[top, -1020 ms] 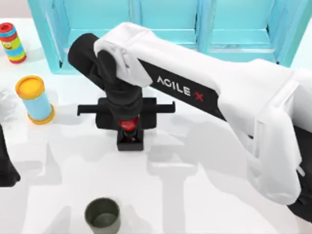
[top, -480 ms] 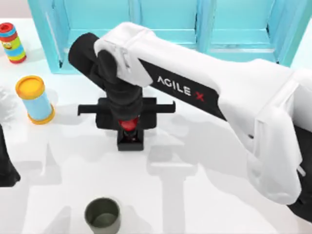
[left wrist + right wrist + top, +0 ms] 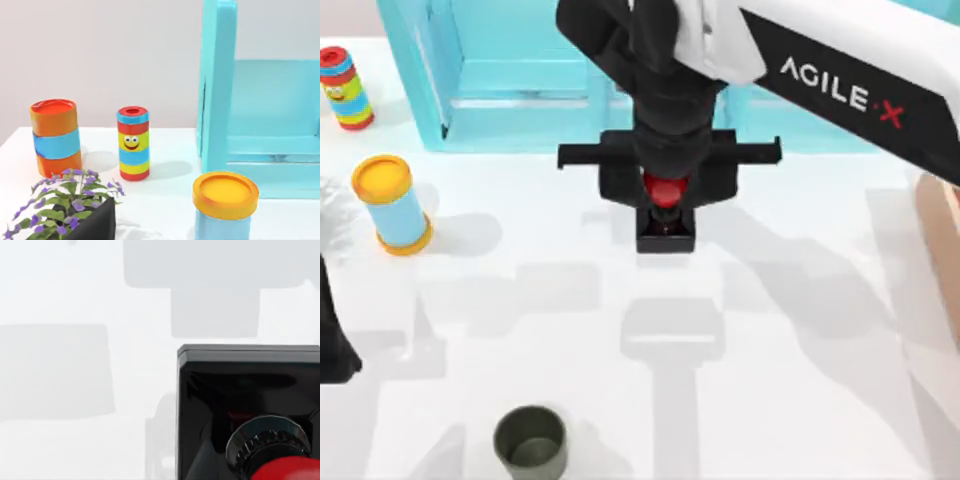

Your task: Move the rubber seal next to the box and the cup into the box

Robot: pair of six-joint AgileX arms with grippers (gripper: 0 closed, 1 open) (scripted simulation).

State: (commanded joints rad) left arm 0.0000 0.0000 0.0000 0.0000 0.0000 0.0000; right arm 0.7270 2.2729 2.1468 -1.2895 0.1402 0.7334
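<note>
Right gripper (image 3: 665,195) clamps red knob of rubber seal (image 3: 666,228), carrying it above table toward box (image 3: 940,230) at right; cup (image 3: 531,441) waits.

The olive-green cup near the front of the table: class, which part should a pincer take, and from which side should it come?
Grip the cup by its rim, one finger inside the open mouth and one outside, or across the whole round wall. Come from straight above: it stands upright with its mouth up, has no handle, and the table around it is bare. The right pincer is busy carrying the rubber seal.
</note>
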